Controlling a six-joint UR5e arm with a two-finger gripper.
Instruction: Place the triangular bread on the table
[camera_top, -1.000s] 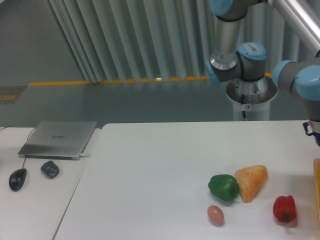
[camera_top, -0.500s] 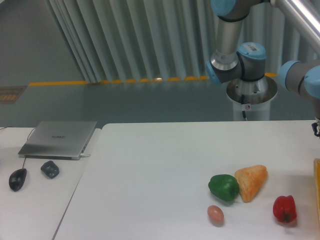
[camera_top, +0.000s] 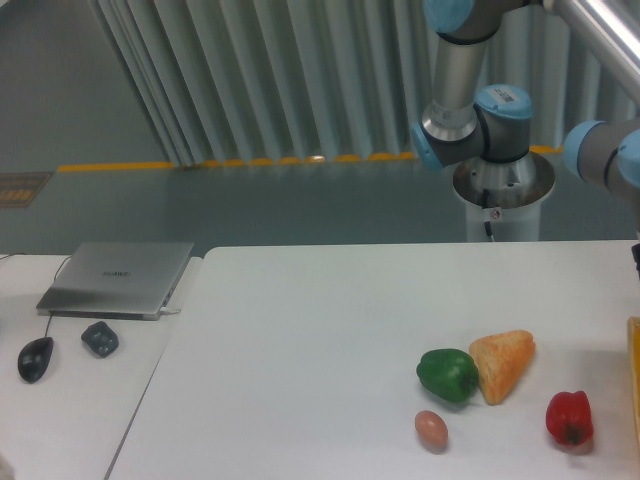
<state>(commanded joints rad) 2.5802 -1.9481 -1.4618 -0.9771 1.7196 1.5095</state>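
Observation:
The triangular bread (camera_top: 503, 363), a golden orange-tan wedge, lies on the white table (camera_top: 300, 340) at the right, touching the green pepper (camera_top: 447, 375) on its left. The arm's blue-and-silver joints (camera_top: 478, 120) stand behind the table's far edge, and another joint (camera_top: 605, 160) reaches off the right edge of the view. The gripper itself is out of the frame; only a dark sliver shows at the right edge.
A small tan-pink egg (camera_top: 431, 430) and a red pepper (camera_top: 569, 418) lie near the front right. An orange-yellow edge (camera_top: 634, 380) shows at the far right. On the adjacent desk sit a silver laptop (camera_top: 118, 277), a black mouse (camera_top: 35, 358) and a small dark object (camera_top: 99, 338).
The arm's wrist has turned a little, still partly in the frame. The bread and the other items have not moved.

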